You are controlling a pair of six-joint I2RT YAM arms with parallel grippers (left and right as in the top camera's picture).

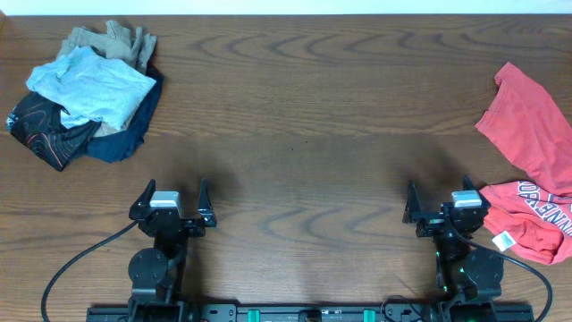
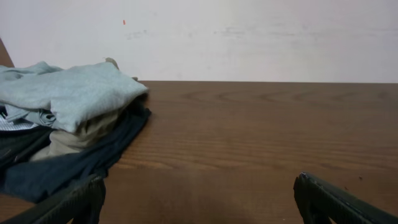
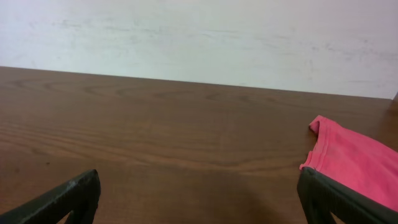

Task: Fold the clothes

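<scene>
The left gripper (image 1: 175, 190) and right gripper (image 1: 440, 191) are held apart and empty at the near edge. The red T-shirt (image 1: 536, 179) is stretched along the right edge, nearest the right gripper. The pale blue-grey T-shirt (image 1: 94, 85) is heaped in the far left corner.

Dark wood table (image 1: 304, 107), clothes heap (image 1: 89, 89) far left, red T-shirt (image 1: 532, 134) at right edge
</scene>
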